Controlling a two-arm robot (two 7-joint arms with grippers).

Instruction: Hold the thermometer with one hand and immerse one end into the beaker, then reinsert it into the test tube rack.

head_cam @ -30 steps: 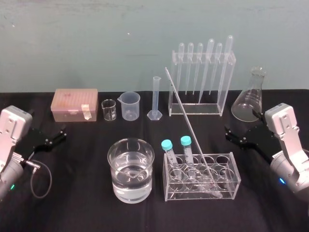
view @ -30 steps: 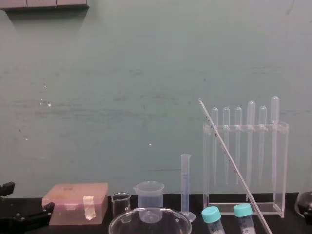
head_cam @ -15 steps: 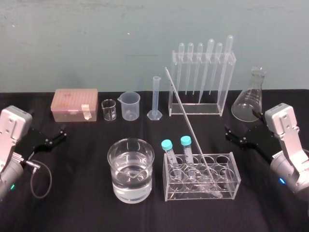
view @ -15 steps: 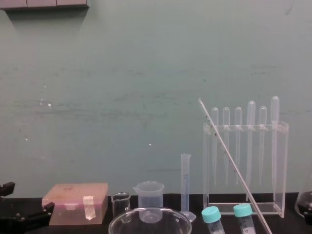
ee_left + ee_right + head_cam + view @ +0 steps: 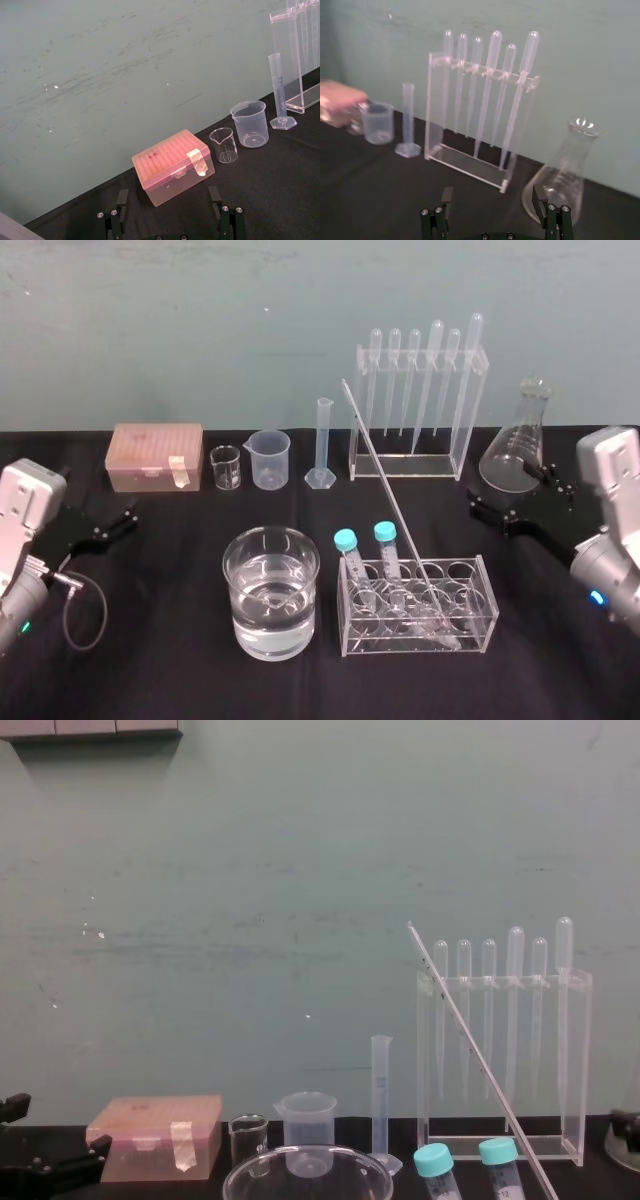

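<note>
- The thermometer [image 5: 385, 495] stands tilted in the rack [image 5: 400, 642]. Its foot is down among the right-hand holes. Its long axis climbs from there, with the top leaning to the robot's left, across the front of the pipette stand [image 5: 405, 466].
- It is a thin, clear glass rod with small dark marks, far taller than the rack.
- The beaker [image 5: 240, 585] sits just left of the rack on the black table [image 5: 160, 650], wide and part full of clear liquid.
- By count there are one thermometer, two teal-capped tubes [image 5: 350, 560] in the rack and six pipettes [image 5: 432, 370] in the stand. There is also one each of cylinder [image 5: 322, 440], flask [image 5: 520, 445], plastic beaker [image 5: 270, 458], small glass beaker [image 5: 225, 468] and pink box [image 5: 155, 455].
- The left gripper [image 5: 120, 522] hangs at the table's left, its fingers spread wide with nothing between them.
- The right gripper [image 5: 490, 515] hovers right of the rack, near the flask, likewise spread wide and empty.
</note>
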